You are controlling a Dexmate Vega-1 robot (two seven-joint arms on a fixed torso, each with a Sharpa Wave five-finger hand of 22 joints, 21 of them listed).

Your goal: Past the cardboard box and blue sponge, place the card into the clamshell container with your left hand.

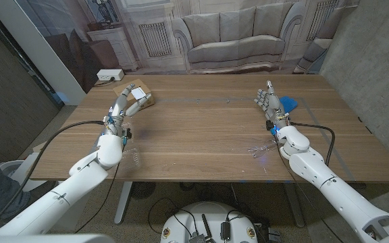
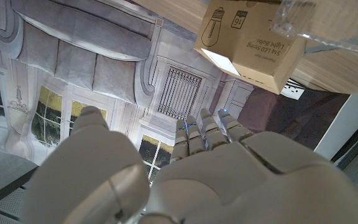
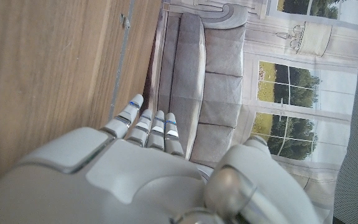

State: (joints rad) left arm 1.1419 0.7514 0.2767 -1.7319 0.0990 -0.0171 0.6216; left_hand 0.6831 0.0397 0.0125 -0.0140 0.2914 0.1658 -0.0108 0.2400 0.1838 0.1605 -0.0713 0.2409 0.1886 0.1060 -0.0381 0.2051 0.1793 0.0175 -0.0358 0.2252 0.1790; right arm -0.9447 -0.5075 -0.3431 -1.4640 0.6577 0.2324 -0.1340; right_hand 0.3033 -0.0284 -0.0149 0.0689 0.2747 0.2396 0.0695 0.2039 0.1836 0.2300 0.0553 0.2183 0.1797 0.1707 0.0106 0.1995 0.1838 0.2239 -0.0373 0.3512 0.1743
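One wooden table [image 1: 215, 128], and honestly not much on it. Behind its far edge hangs a printed backdrop [image 1: 221, 34] of a sofa and tall windows, plus a white power strip [image 1: 109, 74] sitting off the far left corner.

Counting things: one cardboard box [image 1: 140, 98] near the far left corner, a light bulb carton going by the bulb drawing and the "LED Light Bulbs" print that the left wrist view shows [image 2: 250, 43]. One blue sponge [image 1: 287, 103] near the far right side of the table. One clear clamshell container [image 1: 132, 154] toward the near left edge, so see-through it's mostly glints; the left wrist view catches a bit of its clear plastic [image 2: 328, 25] right next to the box. There's also some small clear glinting thing [image 1: 257, 150] near the right forearm and I can't tell what it is. The card, a white one, lies on top of the cardboard box.

Left hand [image 1: 119, 108] reaches up the left side of the table, fingertips right at the box, fingers straight and thumb spread apart from them, nothing in it. The box sits directly ahead of it. Right hand [image 1: 267, 101] stands just beside the sponge, fingers extended, also holding nothing.
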